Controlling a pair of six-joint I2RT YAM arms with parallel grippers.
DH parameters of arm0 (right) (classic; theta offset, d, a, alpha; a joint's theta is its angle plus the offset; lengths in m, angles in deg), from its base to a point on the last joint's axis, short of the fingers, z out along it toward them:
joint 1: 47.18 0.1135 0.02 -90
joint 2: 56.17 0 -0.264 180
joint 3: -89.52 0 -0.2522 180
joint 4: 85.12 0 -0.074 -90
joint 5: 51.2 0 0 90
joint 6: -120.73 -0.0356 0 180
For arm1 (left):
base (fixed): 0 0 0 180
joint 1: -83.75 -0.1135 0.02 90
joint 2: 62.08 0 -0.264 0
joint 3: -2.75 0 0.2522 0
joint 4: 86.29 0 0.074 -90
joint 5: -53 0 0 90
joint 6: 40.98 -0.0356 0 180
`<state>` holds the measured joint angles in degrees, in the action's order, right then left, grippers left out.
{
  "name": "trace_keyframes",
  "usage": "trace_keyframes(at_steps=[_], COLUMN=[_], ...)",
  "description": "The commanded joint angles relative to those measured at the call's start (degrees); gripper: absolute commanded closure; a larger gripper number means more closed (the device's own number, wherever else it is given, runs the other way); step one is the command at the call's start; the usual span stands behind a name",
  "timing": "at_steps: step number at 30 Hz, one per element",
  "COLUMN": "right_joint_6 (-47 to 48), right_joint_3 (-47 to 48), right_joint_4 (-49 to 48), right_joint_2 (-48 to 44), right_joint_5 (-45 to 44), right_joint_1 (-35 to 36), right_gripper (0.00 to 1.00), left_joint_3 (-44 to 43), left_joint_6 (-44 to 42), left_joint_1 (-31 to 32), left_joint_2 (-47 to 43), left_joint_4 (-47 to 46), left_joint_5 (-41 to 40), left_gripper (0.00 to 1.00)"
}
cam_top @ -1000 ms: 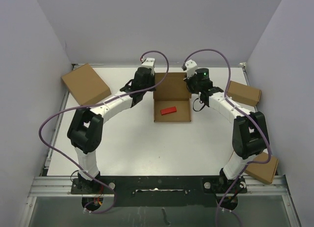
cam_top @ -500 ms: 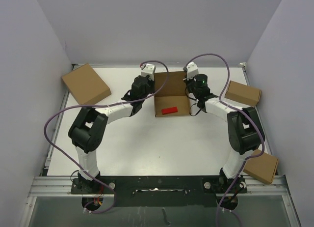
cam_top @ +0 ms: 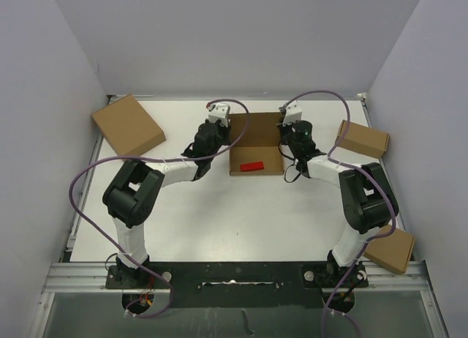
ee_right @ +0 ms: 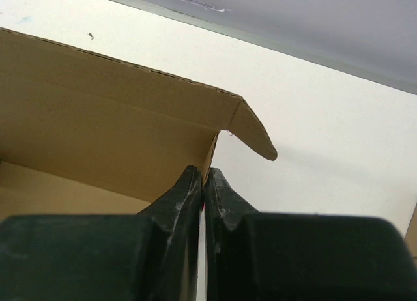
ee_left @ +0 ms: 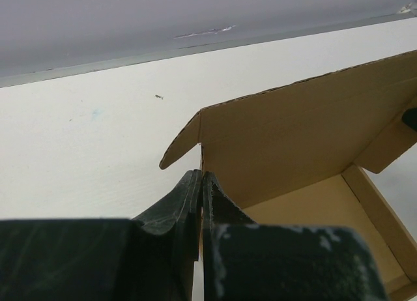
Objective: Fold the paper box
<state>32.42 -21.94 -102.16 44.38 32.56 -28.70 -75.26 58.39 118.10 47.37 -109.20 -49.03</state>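
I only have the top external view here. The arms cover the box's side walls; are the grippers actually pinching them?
Observer: No. The left wrist view shows the left gripper shut on the paper box's raised lid panel, at its left edge.
Operator: And the right?
Observer: In the right wrist view, the right gripper is shut on the opposite edge the same way.
Operator: What about the back?
Observer: The lid panel rises there, between both grippers; its corner flap splays outward, untucked.
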Motion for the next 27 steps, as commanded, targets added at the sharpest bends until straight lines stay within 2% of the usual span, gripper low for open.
trace_keyframes(at_steps=[1,10,27], right_joint_6=[-4.06,-3.05,-2.57], right_joint_3=[-1.7,-4.53,-7.87], right_joint_4=[-0.67,1.05,5.4], right_joint_2=[-2.82,-5.8,-10.56], right_joint_5=[5.1,5.01,4.83], right_joint_1=[2.67,4.26,5.22], right_gripper=[1.0,1.0,0.97], left_joint_3=[1.58,4.24,9.94], left_joint_6=[2.73,2.92,3.55], left_joint_1=[3.13,5.19,6.52], left_joint_2=[-3.18,-4.71,-8.37], left_joint_4=[-2.25,-2.52,-3.33], left_joint_5=[2.37,-0.42,-0.67], left_gripper=[1.0,1.0,1.0])
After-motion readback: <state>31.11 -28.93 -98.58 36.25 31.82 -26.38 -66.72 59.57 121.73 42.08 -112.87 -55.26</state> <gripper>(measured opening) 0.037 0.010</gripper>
